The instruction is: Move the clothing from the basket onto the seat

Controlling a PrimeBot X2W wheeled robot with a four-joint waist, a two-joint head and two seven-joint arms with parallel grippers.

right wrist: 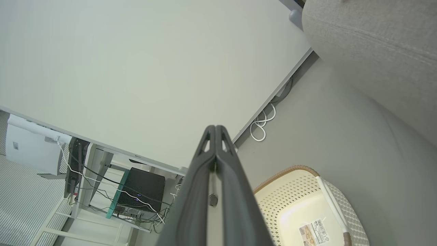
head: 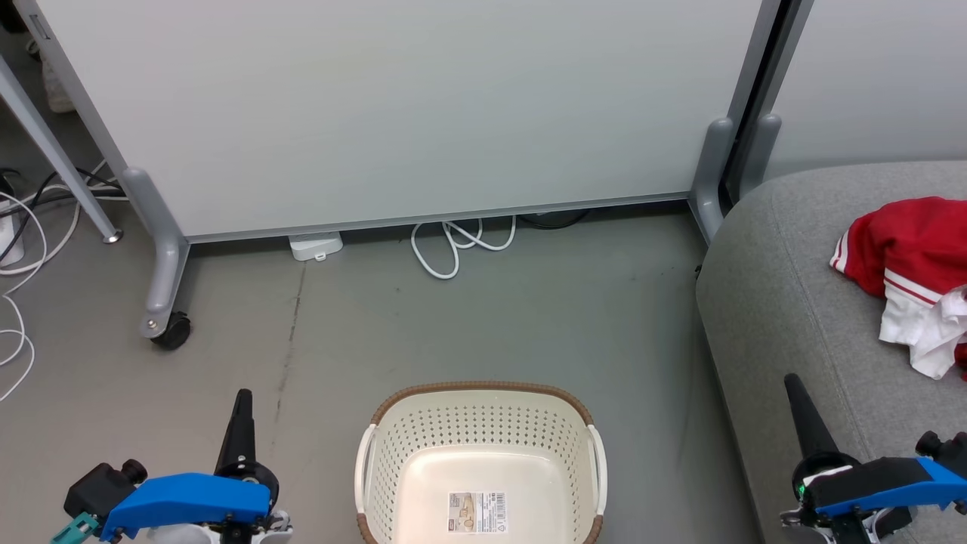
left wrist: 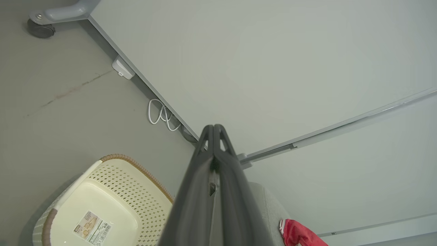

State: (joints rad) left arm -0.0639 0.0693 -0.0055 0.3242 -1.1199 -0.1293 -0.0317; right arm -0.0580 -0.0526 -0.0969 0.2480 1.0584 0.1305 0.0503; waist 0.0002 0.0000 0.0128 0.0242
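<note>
The left gripper (head: 243, 400) sits low on the left, its two dark fingers pressed tight together and holding nothing. The right gripper (head: 795, 389) sits low on the right, by the edge of the grey seat (head: 786, 302), fingers pressed together too, holding nothing. Between them the basket (head: 483, 431) stands on the floor (head: 529, 317) with a paper label (head: 477, 512) on its bottom. The red and white clothing (head: 906, 242) lies in a heap on the seat.

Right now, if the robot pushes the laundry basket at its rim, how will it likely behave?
The laundry basket looks empty and perforated, so probably light. On the smooth grey floor it would likely slide easily. Its thin plastic walls may flex slightly.
</note>
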